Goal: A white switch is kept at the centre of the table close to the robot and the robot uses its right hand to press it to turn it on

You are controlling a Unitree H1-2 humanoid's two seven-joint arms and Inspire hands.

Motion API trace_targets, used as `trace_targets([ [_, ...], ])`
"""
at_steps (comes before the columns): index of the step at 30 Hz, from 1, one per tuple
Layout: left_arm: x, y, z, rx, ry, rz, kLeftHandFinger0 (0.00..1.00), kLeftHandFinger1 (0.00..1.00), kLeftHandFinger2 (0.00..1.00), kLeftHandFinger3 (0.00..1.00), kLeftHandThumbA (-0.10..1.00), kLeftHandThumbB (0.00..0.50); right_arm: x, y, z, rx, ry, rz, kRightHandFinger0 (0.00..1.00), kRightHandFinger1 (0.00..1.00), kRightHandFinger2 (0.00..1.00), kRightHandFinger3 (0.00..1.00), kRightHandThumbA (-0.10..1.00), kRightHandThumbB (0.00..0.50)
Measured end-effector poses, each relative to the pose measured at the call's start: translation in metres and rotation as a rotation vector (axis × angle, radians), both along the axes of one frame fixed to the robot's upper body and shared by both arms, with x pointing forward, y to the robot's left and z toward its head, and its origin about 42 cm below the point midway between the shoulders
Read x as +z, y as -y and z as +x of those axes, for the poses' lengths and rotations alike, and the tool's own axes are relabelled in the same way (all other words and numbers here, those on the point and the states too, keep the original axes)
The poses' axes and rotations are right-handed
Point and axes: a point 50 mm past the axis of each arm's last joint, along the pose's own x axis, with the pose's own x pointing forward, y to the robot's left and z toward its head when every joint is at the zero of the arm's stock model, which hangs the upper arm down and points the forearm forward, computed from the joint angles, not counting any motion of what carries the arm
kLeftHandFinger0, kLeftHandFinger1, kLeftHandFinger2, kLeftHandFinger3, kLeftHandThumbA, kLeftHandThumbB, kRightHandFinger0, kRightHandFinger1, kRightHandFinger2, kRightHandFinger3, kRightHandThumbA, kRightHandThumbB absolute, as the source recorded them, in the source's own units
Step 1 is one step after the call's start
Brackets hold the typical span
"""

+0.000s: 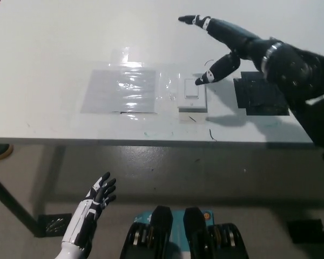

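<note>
Head view: right hand (243,46), fingers spread and empty, hovers at the white switch's (191,93) one o'clock; press not yet made; left hand (97,197) rests open at seven o'clock

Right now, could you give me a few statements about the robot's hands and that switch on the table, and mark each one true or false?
1. The black right hand is over the table, fingers spread, holding nothing. True.
2. The white switch lies on the black patch. False: it lies on the table to the left of the patch, beside a clear plastic sheet.
3. The white left hand is pressing the switch. False: it rests open below the table's edge, at lower left.
4. One of the right hand's fingers points towards the switch's upper right corner. True.
</note>
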Motion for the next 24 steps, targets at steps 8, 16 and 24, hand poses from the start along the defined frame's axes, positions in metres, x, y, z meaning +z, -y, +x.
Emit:
trace_targets([
  [8,0.001,0.0,0.0,-0.002,0.015,0.0,1.0,1.0,1.0,1.0,0.92,0.0,-0.031,-0.008,0.005,-0.015,-0.092,-0.211,1.0,1.0,1.0,1.0,1.0,0.344],
  [16,0.002,0.0,0.0,-0.003,0.023,0.0,1.0,1.0,1.0,1.0,0.92,0.0,-0.046,-0.016,0.003,-0.015,-0.123,-0.327,1.0,1.0,1.0,1.0,1.0,0.347],
  [24,0.003,0.0,0.0,-0.003,0.028,-0.001,1.0,1.0,1.0,1.0,0.95,0.0,-0.067,-0.022,0.003,-0.021,-0.188,-0.404,1.0,1.0,1.0,1.0,1.0,0.34],
])
